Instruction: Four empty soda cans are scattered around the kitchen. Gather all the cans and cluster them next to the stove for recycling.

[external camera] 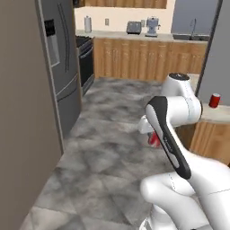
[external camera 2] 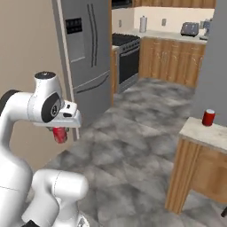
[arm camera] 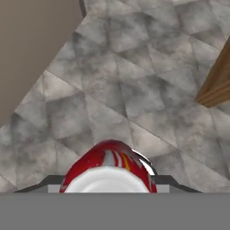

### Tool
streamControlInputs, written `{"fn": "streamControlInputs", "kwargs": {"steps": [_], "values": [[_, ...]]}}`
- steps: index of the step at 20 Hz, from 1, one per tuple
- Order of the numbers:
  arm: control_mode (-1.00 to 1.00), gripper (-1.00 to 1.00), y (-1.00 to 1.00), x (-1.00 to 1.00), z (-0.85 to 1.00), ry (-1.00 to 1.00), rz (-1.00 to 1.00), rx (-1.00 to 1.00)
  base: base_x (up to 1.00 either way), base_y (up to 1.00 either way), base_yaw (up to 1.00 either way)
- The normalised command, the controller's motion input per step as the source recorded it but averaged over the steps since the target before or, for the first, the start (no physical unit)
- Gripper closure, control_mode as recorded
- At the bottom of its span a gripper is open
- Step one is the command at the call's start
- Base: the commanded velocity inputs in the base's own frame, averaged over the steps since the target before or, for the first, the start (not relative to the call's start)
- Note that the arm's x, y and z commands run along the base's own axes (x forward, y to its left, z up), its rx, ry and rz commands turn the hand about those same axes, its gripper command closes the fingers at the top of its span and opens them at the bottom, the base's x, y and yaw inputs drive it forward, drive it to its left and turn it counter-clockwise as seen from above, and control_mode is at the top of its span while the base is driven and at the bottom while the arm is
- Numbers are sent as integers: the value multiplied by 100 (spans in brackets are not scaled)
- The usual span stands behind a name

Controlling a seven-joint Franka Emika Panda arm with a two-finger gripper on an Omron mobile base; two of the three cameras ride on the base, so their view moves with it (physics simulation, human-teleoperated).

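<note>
My gripper (external camera 2: pixel 60 131) hangs under the hand above the floor, shut on a red soda can (external camera 2: pixel 60 135). In the left base view the same can (external camera: pixel 154 140) peeks out beside the dark arm link. The hand view looks down on the held can (arm camera: pixel 108 167), its silver top toward the camera and grey floor tiles beneath. A second red soda can (external camera 2: pixel 208 118) stands upright on a light counter (external camera 2: pixel 201 131) to my right, also the can (external camera: pixel 214 100) in the left base view. The stove (external camera 2: pixel 126 51) with its black cooktop is far ahead, past the fridge.
A steel fridge (external camera 2: pixel 86 48) stands ahead on the left next to a beige wall (external camera: pixel 22 112). Wooden cabinets (external camera: pixel 148 58) line the back wall, carrying a toaster (external camera: pixel 134 28) and a paper towel roll (external camera: pixel 87 24). Grey tiled floor (external camera: pixel 103 130) lies open between me and the stove (external camera: pixel 84 54).
</note>
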Motion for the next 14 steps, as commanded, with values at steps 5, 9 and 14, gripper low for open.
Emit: {"fn": "streamControlInputs", "kwargs": {"steps": [5, 9, 14], "values": [[100, 100, 0, 0, 0, 0, 0, 0, 67, 28, -70], [100, 100, 0, 0, 0, 0, 0, 0, 100, 77, -38], [100, 100, 0, 0, 0, 0, 0, 0, 100, 57, -31]]}}
